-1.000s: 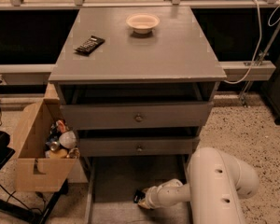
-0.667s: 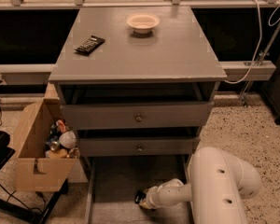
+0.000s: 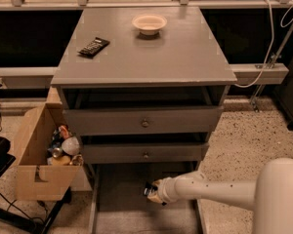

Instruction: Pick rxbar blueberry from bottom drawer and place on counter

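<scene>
The bottom drawer point(image 3: 122, 213) is pulled open below the two knobbed drawers, and its grey floor shows. My gripper point(image 3: 150, 193) is raised well above its floor, near the middle, on the end of my white arm point(image 3: 210, 191) that reaches in from the right. A small dark piece point(image 3: 149, 189) sits at the gripper's tip; I cannot tell whether it is the rxbar blueberry or part of the gripper. No bar lies elsewhere on the visible drawer floor. The counter point(image 3: 185, 52) is the broad grey top above.
On the counter lie a black bar with white print point(image 3: 93, 47) at the left and a pale bowl point(image 3: 149, 23) at the back. A cardboard box of items point(image 3: 41, 165) stands left of the cabinet. A white cable point(image 3: 273, 38) hangs at the right.
The gripper has moved well up from the drawer floor, with the dark piece still at its tip. Nothing on the counter has moved.
</scene>
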Available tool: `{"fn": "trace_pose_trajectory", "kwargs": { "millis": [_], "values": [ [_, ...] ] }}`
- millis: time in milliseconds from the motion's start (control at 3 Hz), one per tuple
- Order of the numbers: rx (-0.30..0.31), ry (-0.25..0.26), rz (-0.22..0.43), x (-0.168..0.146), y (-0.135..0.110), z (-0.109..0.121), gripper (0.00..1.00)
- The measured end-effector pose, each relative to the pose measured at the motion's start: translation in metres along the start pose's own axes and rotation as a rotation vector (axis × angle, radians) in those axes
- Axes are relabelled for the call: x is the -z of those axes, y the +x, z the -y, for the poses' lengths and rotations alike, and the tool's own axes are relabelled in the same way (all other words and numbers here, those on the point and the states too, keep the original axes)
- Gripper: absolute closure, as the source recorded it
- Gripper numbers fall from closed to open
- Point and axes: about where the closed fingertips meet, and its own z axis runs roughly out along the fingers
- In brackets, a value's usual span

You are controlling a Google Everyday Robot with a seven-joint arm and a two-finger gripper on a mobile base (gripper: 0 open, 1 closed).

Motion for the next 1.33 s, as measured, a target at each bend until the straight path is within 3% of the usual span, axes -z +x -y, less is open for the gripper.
{"fn": "trace_pose_trajectory", "kwargs": {
  "millis": [333,667,1000,1333],
  "values": [
    [0.009,0.003,0.047,0.071,-0.044,0.027,1.00],
    [0.022,-0.029,0.083,0.156,-0.089,0.054,1.00],
    [0.036,-0.042,0.073,0.215,-0.121,0.058,1.00],
    [0.043,-0.013,0.053,0.271,-0.153,0.056,1.00]
  ]
}}
